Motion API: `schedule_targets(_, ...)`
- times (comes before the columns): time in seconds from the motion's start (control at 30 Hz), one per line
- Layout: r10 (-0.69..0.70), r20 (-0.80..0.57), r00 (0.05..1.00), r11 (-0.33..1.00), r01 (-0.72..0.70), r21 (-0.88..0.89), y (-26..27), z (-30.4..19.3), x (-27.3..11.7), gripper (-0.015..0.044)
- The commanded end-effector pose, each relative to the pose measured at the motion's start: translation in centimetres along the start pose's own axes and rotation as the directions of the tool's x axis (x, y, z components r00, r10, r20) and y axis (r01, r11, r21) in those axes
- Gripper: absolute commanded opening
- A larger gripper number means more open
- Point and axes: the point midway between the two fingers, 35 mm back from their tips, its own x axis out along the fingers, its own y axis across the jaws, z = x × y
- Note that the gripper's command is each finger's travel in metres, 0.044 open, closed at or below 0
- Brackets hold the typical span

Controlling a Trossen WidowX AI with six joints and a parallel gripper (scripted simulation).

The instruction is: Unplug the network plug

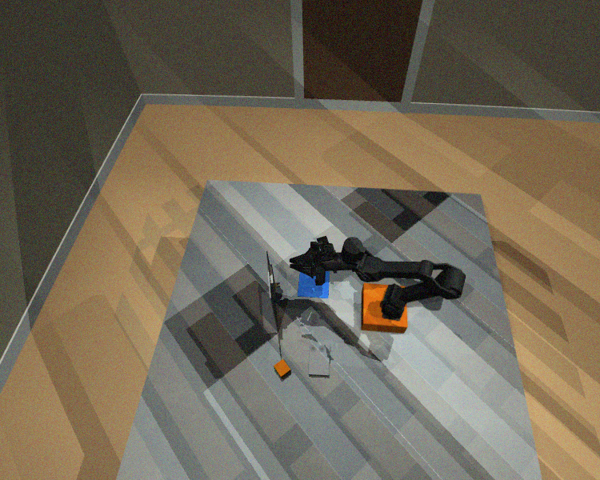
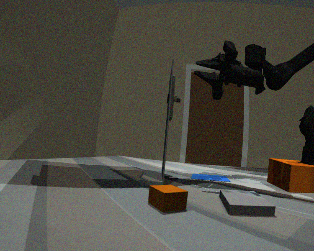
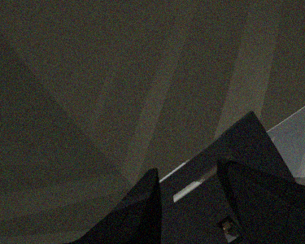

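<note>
Black gripper (image 1: 291,262) (image 2: 195,67) (image 3: 187,171), yours, above table (image 1: 393,382) (image 2: 97,224): jaws partly open, nothing between fingers, tips pointing toward upright panel (image 1: 278,330) (image 2: 166,140) (image 3: 251,130), apart from it. Plug (image 2: 178,99) (image 3: 229,229) in panel's socket, lower than your fingertips. Blue square (image 1: 313,286) (image 2: 209,177) flat on table, on your arm's side of panel. Orange block (image 1: 282,368) (image 2: 167,199) near panel's foot; gray slab (image 1: 318,362) (image 2: 246,203) flat, apart from block.
</note>
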Motion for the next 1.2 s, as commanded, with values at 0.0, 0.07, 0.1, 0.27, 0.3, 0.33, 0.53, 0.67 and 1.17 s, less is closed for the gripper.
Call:
schedule_targets(0.0, 0.033, -0.034, 0.999, 0.987, -0.027, 0.158, -1.5, -1.4, -0.6, 0.0156)
schedule_targets(0.07, 0.047, -0.049, 0.998, 0.974, -0.035, 0.224, -2.1, -2.0, -0.9, 0.0156)
schedule_targets(0.1, 0.054, -0.057, 0.997, 0.966, -0.037, 0.257, -2.4, -2.3, -1.1, 0.0156)
schedule_targets(0.27, 0.092, -0.094, 0.991, 0.907, -0.045, 0.418, -3.6, -3.8, -2.2, 0.0156)
schedule_targets(0.3, 0.100, -0.101, 0.990, 0.892, -0.044, 0.450, -3.8, -4.1, -2.4, 0.0156)
schedule_targets(0.33, 0.108, -0.108, 0.988, 0.876, -0.043, 0.480, -4.0, -4.4, -2.6, 0.0156)
schedule_targets(0.53, 0.157, -0.150, 0.976, 0.759, -0.022, 0.651, -4.9, -6.2, -4.3, 0.0156)
schedule_targets(0.67, 0.190, -0.177, 0.966, 0.663, 0.006, 0.749, -5.3, -7.3, -5.5, 0.0156)
schedule_targets(1.17, 0.236, -0.212, 0.949, 0.515, 0.063, 0.855, -5.5, -8.9, -7.0, 0.0156)
